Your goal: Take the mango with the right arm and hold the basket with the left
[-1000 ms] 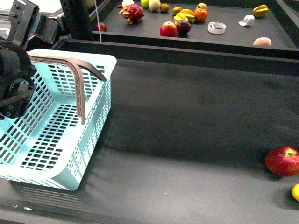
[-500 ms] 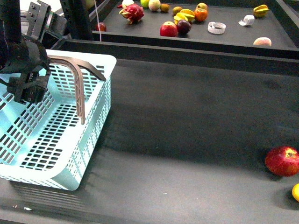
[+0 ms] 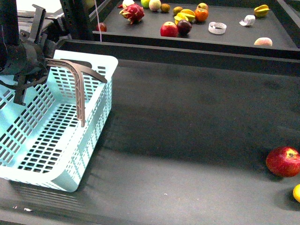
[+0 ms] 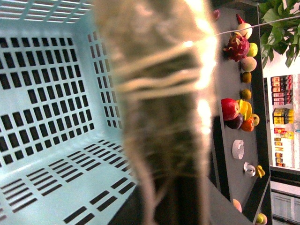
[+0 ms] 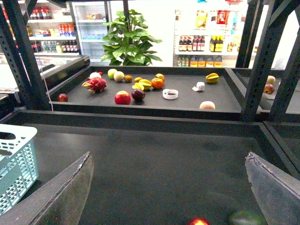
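Note:
The light-turquoise basket (image 3: 56,136) stands at the table's left, its grey-brown handle (image 3: 79,77) arching over the rim. My left gripper (image 3: 33,63) is shut on the far-left end of that handle. In the left wrist view the handle (image 4: 159,93) is a close blur over the basket floor (image 4: 51,117). Only an edge of the yellow mango (image 3: 296,192) shows at the front right, just before the red apple (image 3: 283,161). My right gripper (image 5: 168,157) is open, low over the mat, with the apple (image 5: 198,221) and the dim oval mango (image 5: 244,218) at the frame's bottom.
A raised black ledge (image 3: 187,51) separates the mat from a back tray holding a dragon fruit (image 3: 132,11), several other fruits and a tape roll (image 3: 217,27). Black frame posts (image 5: 262,61) rise at the right. The basket's corner (image 5: 16,164) sits off to one side of the right gripper.
My left gripper has moved up and back from beside the basket's left wall to the handle's end. The basket has shifted slightly; the apple and mango stay put.

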Robot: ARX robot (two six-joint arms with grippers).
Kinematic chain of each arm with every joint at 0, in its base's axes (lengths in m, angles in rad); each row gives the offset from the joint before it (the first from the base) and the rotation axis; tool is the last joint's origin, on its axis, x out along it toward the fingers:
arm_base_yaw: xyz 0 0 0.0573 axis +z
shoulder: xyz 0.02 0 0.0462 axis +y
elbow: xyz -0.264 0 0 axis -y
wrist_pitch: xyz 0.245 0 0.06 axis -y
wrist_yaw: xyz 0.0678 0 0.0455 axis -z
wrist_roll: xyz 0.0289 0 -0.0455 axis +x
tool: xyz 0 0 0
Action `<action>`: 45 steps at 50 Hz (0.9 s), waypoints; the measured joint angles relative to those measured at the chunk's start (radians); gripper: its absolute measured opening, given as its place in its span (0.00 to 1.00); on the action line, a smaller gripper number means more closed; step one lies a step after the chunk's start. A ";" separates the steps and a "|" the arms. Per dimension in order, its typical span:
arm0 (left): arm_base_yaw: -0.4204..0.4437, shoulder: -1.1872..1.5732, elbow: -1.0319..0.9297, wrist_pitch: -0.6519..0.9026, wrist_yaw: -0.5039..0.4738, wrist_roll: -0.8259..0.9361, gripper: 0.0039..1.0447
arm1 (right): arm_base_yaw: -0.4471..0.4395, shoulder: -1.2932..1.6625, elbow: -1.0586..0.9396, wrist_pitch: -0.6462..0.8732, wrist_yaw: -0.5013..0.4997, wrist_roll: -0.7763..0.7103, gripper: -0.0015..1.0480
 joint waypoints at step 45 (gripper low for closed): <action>-0.254 -0.314 -0.383 0.325 0.058 0.946 0.05 | 0.000 0.000 0.000 0.000 0.000 0.000 0.92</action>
